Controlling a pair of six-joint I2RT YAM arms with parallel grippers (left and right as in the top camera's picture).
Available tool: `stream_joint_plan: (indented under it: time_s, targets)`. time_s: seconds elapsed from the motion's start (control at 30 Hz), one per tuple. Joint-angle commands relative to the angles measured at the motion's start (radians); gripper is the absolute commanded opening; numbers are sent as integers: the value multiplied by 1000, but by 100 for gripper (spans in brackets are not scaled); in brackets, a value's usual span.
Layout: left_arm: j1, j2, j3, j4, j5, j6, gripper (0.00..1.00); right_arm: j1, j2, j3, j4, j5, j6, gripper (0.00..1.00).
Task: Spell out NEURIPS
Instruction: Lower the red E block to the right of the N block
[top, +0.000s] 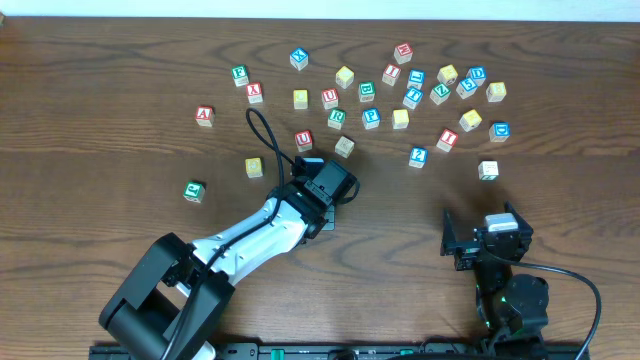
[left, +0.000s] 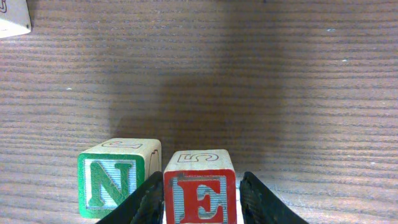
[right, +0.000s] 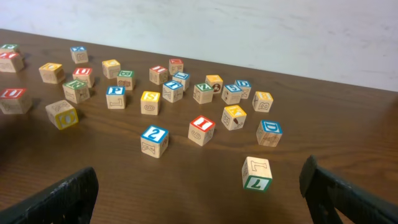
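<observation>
NEURIPS cubes stood on the table. The red E cube sat between the jaws of the left pincer, which stood slightly parted with a thin gap on one side, not clamping it. The green N cube stood just outside one jaw, beside E. The red U cube lay just beyond that pincer. The right pincer gaped wide and empty, with loose lettered cubes scattered ahead of it.

The N cube stands just left of the E cube, nearly touching (the E sits between the fingers of the left gripper). Behind them on the table lies the U cube, and farther back the other cubes spread in a loose band across to the right.
</observation>
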Motion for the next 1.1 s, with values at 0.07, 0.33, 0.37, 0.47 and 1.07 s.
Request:
stream_joint_plan:
  time_s: [0.07,0.33,0.37,0.47,1.07]
  targets:
    - [3,11,-7,5,-21,4,40,-5,-4,-1,-4,-3,4,99]
    - [5,11,-2,13,-21,19,48,-5,-4,-1,-4,-3,4,99]
    - [5,11,-2,13,-21,19,48,-5,-4,-1,-4,-3,4,99]
    - [5,11,-2,13,-21,19,48,-5,-4,-1,-4,-3,4,99]
    - [5,2,15,32,-32,34,48,-5,-4,-1,-4,-3,4,99]
